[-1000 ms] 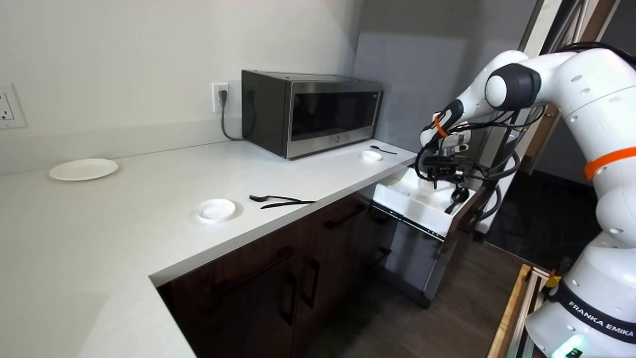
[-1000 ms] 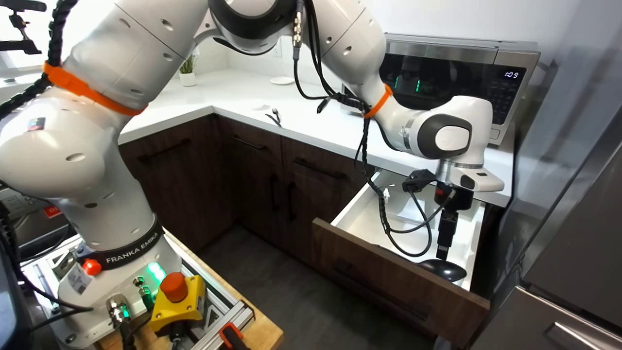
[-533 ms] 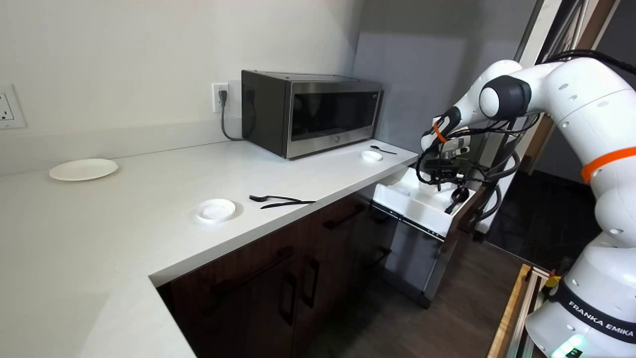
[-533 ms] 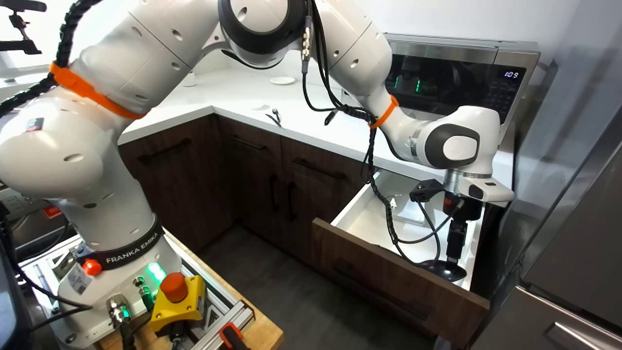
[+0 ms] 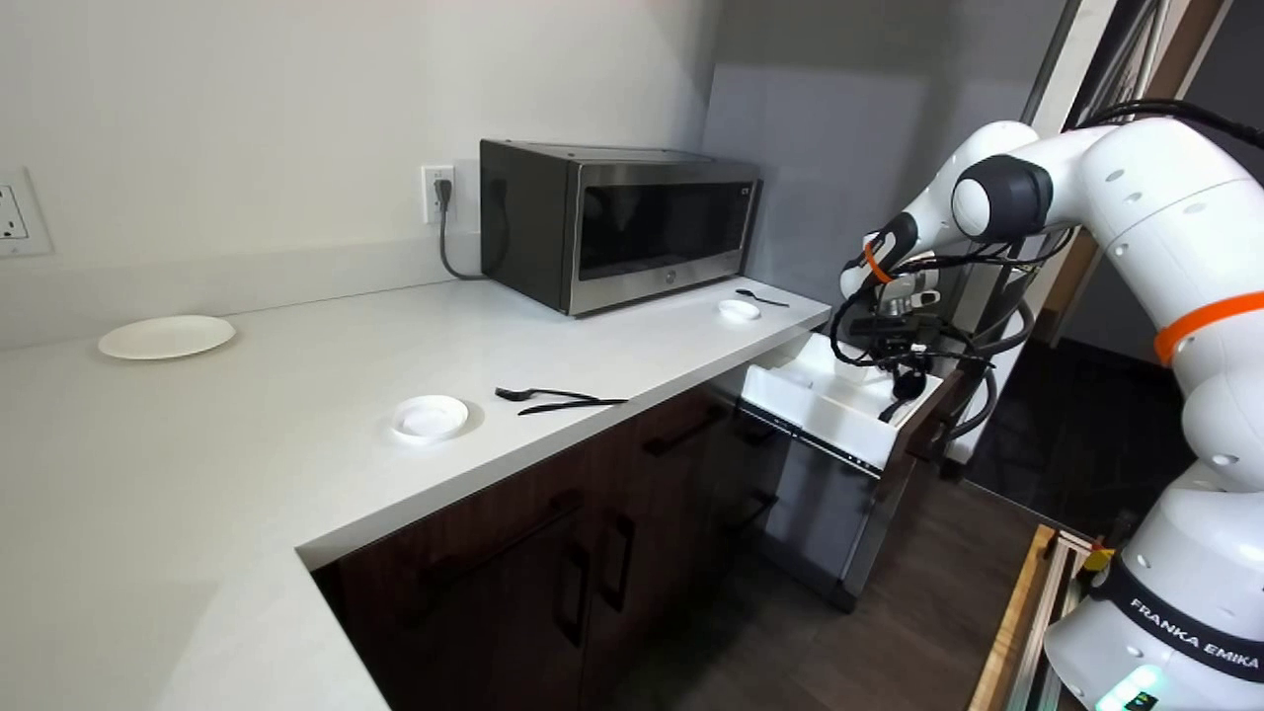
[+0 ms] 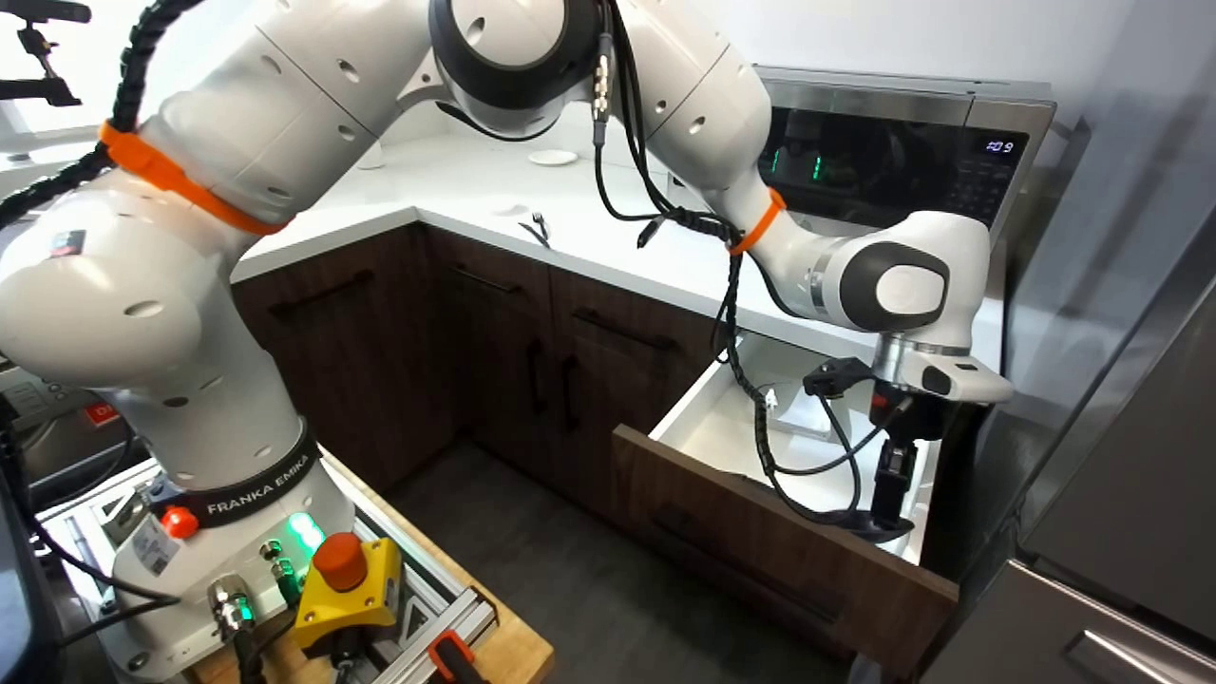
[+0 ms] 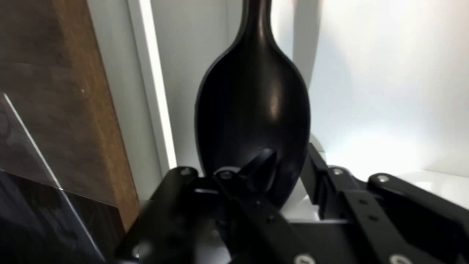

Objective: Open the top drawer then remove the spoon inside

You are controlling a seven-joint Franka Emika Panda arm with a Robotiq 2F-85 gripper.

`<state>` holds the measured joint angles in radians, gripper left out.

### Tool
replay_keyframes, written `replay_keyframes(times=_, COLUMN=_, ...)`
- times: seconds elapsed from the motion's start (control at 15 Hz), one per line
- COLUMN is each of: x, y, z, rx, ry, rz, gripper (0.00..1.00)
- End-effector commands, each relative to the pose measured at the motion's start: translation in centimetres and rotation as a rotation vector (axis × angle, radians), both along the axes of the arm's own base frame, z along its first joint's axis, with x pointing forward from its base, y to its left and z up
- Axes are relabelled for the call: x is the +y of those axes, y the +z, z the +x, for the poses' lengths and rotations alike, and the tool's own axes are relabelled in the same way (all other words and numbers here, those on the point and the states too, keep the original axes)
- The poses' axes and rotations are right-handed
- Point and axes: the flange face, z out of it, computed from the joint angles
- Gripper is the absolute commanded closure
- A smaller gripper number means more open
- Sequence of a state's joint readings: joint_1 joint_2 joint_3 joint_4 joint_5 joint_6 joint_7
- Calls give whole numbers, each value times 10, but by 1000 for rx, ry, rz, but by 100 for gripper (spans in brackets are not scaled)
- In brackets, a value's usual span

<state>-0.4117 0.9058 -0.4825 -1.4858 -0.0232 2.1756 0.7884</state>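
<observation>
The top drawer stands pulled out, with its pale interior showing in both exterior views. Inside it, near the front panel, is the dark spoon, its bowl towards my gripper and its handle running off the top of the wrist view. My gripper reaches down into the drawer. One of its fingers lies inside the bowl, the other is against the outer right side, so the bowl's wall is pinched between them. In an exterior view the bowl looks tilted at the fingertips.
A microwave stands on the white counter above the drawer. A fork, a knife and white dishes lie there. My cable loops over the drawer's front. A steel appliance stands close on the right.
My gripper has come down and to the right in an exterior view, to the spoon. Its jaws have closed on the bowl, and the bowl has shifted and tilted.
</observation>
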Motion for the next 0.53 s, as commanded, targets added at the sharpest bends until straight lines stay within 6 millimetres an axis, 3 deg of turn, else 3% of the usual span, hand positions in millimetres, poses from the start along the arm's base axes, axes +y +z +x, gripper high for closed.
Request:
replay_keyframes(times=0.0, x=-3, y=9, z=-2, rx=6, ry=-28, rz=4, gripper=100)
replay_keyframes(times=0.13, x=-1, y=20, z=-3, rx=1, ry=-36, rz=17, gripper=96)
replay_keyframes(times=0.47, x=-2, y=66, z=-9, rx=-72, ry=-50, rz=34, gripper=98)
